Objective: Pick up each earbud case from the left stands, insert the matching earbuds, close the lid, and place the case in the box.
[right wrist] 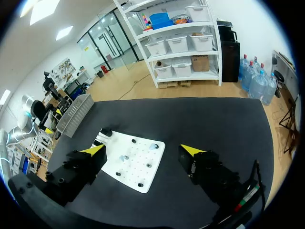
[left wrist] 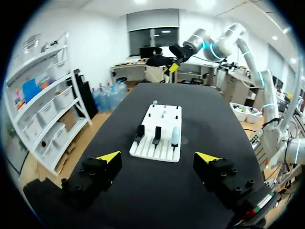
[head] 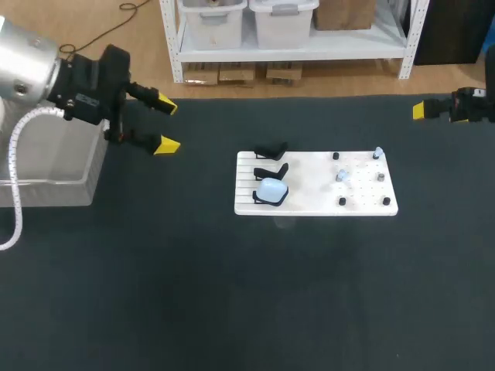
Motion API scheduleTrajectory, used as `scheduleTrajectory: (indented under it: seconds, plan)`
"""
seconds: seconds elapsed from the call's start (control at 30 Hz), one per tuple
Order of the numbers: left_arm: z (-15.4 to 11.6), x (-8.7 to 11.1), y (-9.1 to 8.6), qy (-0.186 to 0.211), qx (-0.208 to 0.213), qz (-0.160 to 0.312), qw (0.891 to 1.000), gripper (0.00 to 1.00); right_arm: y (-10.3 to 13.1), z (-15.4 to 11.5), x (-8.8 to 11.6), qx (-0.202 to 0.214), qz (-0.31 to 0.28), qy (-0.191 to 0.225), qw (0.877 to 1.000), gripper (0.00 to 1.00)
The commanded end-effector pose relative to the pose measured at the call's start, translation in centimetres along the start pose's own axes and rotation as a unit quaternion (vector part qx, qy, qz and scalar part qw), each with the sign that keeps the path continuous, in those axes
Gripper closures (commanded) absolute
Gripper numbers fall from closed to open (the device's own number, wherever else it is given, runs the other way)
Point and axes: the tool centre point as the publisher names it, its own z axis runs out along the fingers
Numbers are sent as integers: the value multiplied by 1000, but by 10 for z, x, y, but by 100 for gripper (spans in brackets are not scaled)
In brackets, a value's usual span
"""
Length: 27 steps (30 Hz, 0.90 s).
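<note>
Earbuds [head: 341, 177] on the white board's [head: 309, 197] right half are tiny specks, hard to make out. The pale blue case [head: 271, 189] sits on the board's near-left stand [head: 267, 201]. The box [head: 54, 189], well left of the board, is half hidden by the left arm [head: 31, 66]. Left gripper [head: 166, 124] and right gripper [right wrist: 143, 150] are both spread wide, and the right one's cut off in the head view.

A dark table [head: 155, 294] carries a white board [head: 309, 193] slightly toward three o'clock of centre, and a pale box [head: 54, 193] at nine o'clock.
</note>
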Motion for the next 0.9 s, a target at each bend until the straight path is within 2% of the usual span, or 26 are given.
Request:
scheduleTrajectory:
  seconds: [0.03, 0.17, 0.27, 0.5, 0.87, 0.9]
  plan:
    - [15, 2, 8, -14, 42, 9, 999, 0, 0, 0, 0, 1, 0, 0, 1000, 0]
    - [31, 3, 6, -19, 63, 15, 998, 0, 0, 0, 0, 1, 0, 0, 1000, 0]
    - [43, 5, 2, -23, 62, 32, 997, 0, 0, 0, 0, 1, 0, 0, 1000, 0]
    - [64, 10, -8, -29, 65, 41, 997, 0, 0, 0, 0, 1, 0, 0, 1000, 0]
    - [95, 20, -16, -41, 67, 19, 997, 0, 0, 0, 0, 1, 0, 0, 1000, 0]
    - [98, 20, -17, -43, 68, 17, 997, 4, 0, 0, 0, 1, 0, 0, 1000, 0]
